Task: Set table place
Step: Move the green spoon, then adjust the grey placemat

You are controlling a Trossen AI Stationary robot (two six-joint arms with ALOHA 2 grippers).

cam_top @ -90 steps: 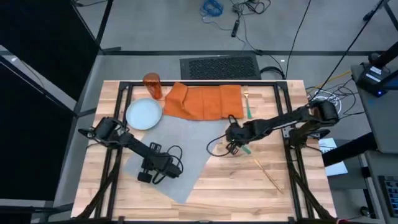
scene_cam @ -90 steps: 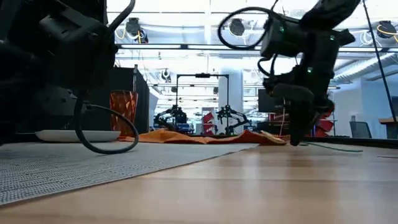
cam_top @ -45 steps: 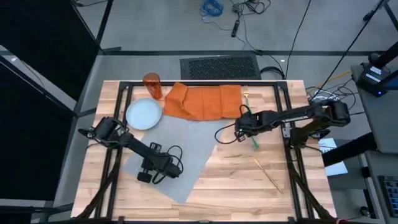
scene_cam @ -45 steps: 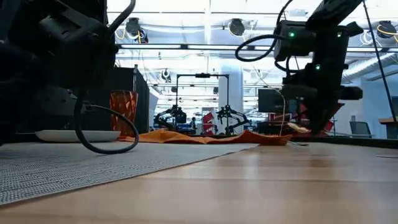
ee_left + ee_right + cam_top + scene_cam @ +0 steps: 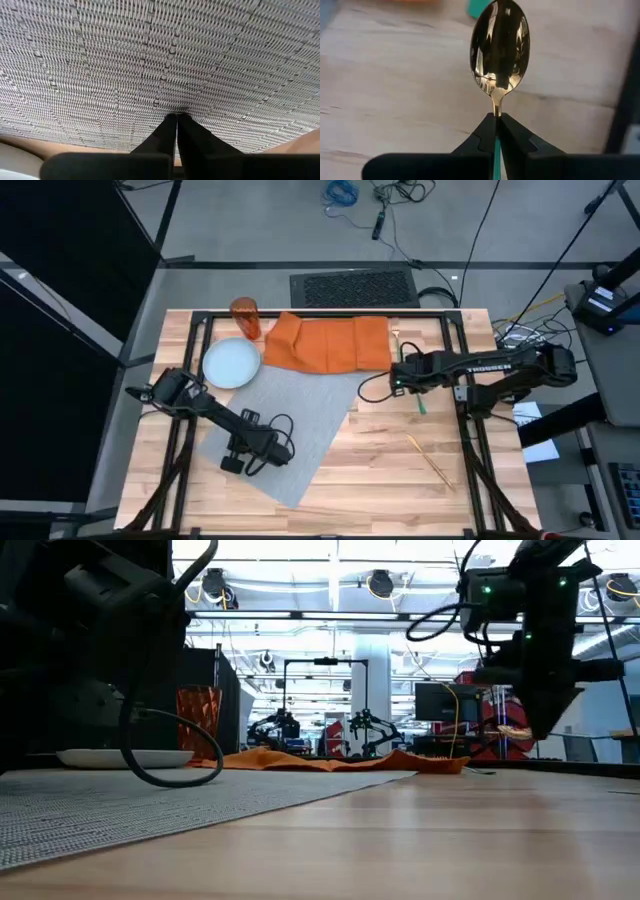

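On the light-wood table (image 5: 380, 480) the grey placemat (image 5: 290, 420) lies askew, one corner pointing toward the near edge and its upper right corner touching the orange napkin (image 5: 330, 343). The napkin is spread along the far side of the table, rumpled at its left end. Just left of it the pale-blue plate (image 5: 231, 363) sits partly on the placemat's far left corner, and the orange tumbler (image 5: 245, 317) stands upright right behind the plate near the far edge.

The left gripper (image 5: 176, 118) is down on the placemat in its lower left part, its two dark fingers pressed together with the tips touching the woven cloth; nothing shows between them. In the low view the left arm fills the picture's left side, with a looped black cable in front of the plate.

The right gripper (image 5: 496, 116) hangs above bare wood just right of the napkin's right end, its arm reaching in from the table's right side. Its fingers are clamped on the neck of a gold spoon (image 5: 500, 50), whose bowl sticks out beyond the tips, while the green handle (image 5: 420, 404) trails back under the wrist. Behind the gripper, by the napkin's right edge, a gold fork (image 5: 396, 335) lies on the wood. A gold knife-like piece (image 5: 430, 463) lies diagonally, well apart, near the right front of the table
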